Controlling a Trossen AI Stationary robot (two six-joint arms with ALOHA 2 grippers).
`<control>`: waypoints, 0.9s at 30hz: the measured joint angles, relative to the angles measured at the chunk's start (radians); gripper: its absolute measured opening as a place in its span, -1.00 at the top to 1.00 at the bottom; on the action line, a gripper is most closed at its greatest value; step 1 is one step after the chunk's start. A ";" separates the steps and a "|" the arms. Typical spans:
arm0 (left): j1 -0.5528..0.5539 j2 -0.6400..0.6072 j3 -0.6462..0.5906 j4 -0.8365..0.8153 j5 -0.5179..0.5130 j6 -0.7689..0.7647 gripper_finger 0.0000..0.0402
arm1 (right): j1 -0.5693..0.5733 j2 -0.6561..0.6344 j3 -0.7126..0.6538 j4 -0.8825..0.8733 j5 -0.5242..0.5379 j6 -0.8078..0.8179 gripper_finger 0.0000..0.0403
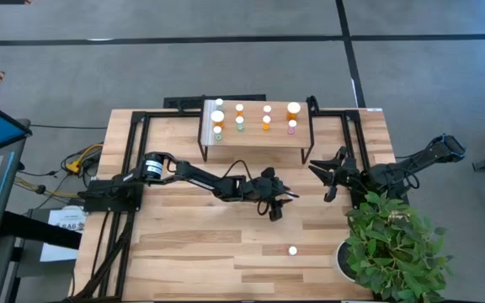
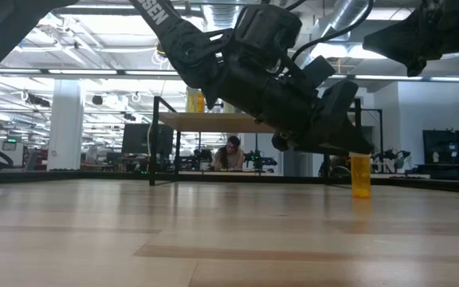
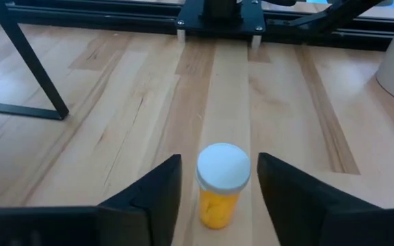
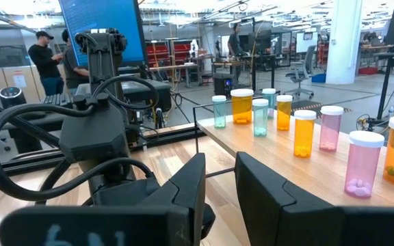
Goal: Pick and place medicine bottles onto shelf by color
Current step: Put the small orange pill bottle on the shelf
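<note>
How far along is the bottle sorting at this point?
Eight white-capped bottles already stand on the raised light-wood shelf. The left pincer straddles an upright orange bottle with a white cap, not yet clamped. One more white-capped bottle waits on the table; the right pincer idles beside the shelf.

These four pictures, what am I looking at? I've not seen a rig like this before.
Two dark robot arms work at a wooden table. One camera looks straight down, one sits at table height, and one rides on each wrist. The left gripper is at mid-table with its fingers either side of an upright orange bottle, not yet closed on it. The right gripper waits beside the shelf, holding nothing. The shelf carries eight white-capped bottles, orange, green and pink. Another bottle stands nearer the front edge, next to a potted plant.
</note>
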 joint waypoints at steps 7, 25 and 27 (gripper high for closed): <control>0.000 0.000 0.000 0.000 0.000 0.000 0.36 | 0.000 0.000 0.000 0.000 0.000 0.000 0.49; -0.002 -0.145 -0.001 -0.143 0.014 0.000 0.53 | 0.000 0.000 0.000 0.000 -0.019 0.002 0.49; -0.006 -0.194 -0.001 -0.180 0.008 0.014 0.53 | 0.000 0.000 0.000 0.000 -0.019 0.002 0.49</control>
